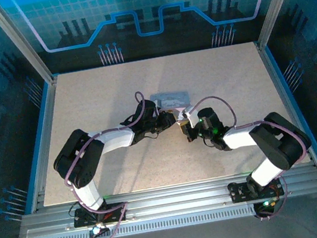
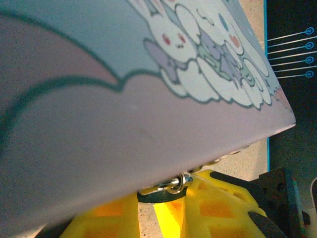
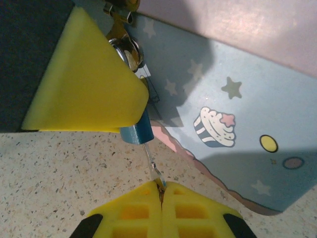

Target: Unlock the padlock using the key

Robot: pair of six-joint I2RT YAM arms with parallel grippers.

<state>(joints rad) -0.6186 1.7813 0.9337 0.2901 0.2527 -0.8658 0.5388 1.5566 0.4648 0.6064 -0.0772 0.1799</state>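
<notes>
I had the right fingers [image 3: 190, 213] pinched shut on the key [image 3: 138, 133], its tip pointing to the blue padlock [image 1: 170, 100]; left fingers [image 2: 218, 208] sat at its edge, grip I couldn't tell

Cool blue light tints the overhead view; the speckled beige worktop [image 1: 225, 84] is softly lit, with faint shadows around the blue and lavender rectangular box [image 1: 170, 100]. From the left wrist the box is so close that its near face blurs, its cartoon print sharper toward its far edge. From the right wrist a dark shadow crosses the box's blue face, the metal key [image 3: 134, 133] beside it glints, and the yellow right hand [image 3: 161, 186] looks crisp.
</notes>
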